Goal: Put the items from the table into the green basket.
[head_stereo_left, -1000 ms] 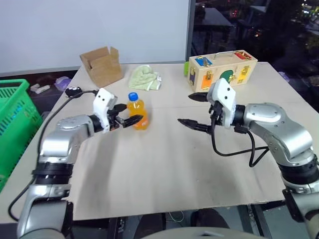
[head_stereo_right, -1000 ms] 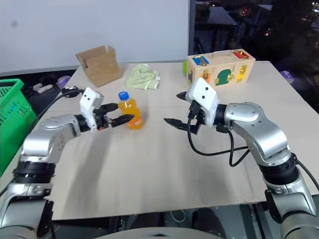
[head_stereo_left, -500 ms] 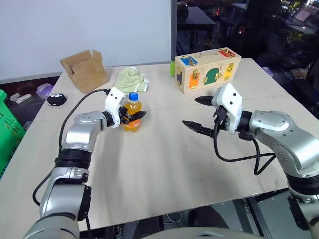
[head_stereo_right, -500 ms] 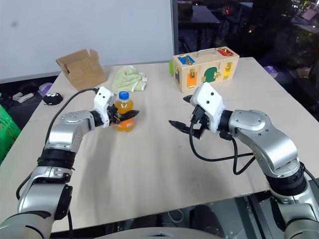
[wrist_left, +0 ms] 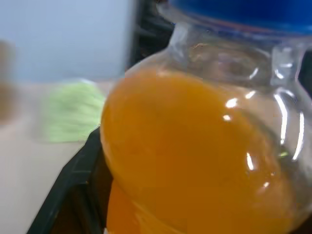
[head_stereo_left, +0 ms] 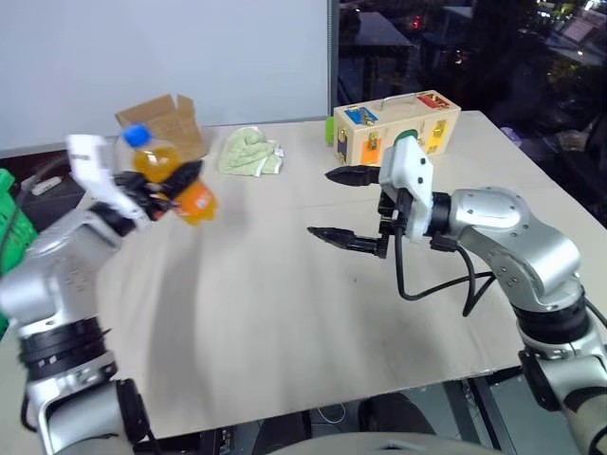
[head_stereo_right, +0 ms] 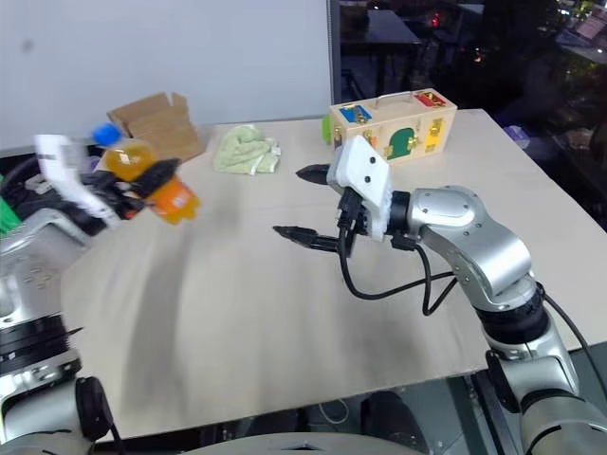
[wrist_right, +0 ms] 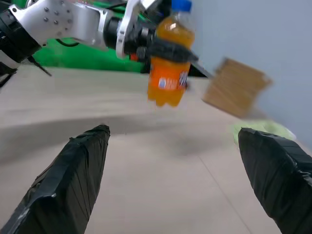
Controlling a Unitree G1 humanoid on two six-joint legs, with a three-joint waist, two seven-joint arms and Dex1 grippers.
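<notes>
The small orange-drink bottle [head_stereo_left: 169,178], blue cap on top, hangs tilted in the air over the table's [head_stereo_left: 285,313] left side. My left gripper [head_stereo_left: 171,186] is shut on its body. In the left wrist view the bottle [wrist_left: 195,146] sits very close against a black finger [wrist_left: 73,180]. My right gripper [head_stereo_left: 320,204] hovers open over the middle of the table, pointing left, with nothing between its fingers [wrist_right: 73,170]. Its wrist view looks across at the held bottle [wrist_right: 168,83]. A strip of the green basket [head_stereo_left: 9,223] shows beyond the table's left edge.
A brown cardboard box [head_stereo_left: 163,118] and a crumpled green cloth [head_stereo_left: 248,152] lie at the back of the table. A wooden box with coloured panels and a handle [head_stereo_left: 398,123] stands at the back right, behind my right gripper.
The left gripper shut on the bottle, lifted it off the table and carried it up and to the left. The right gripper drifted a little left, still open. The camera also shifted.
</notes>
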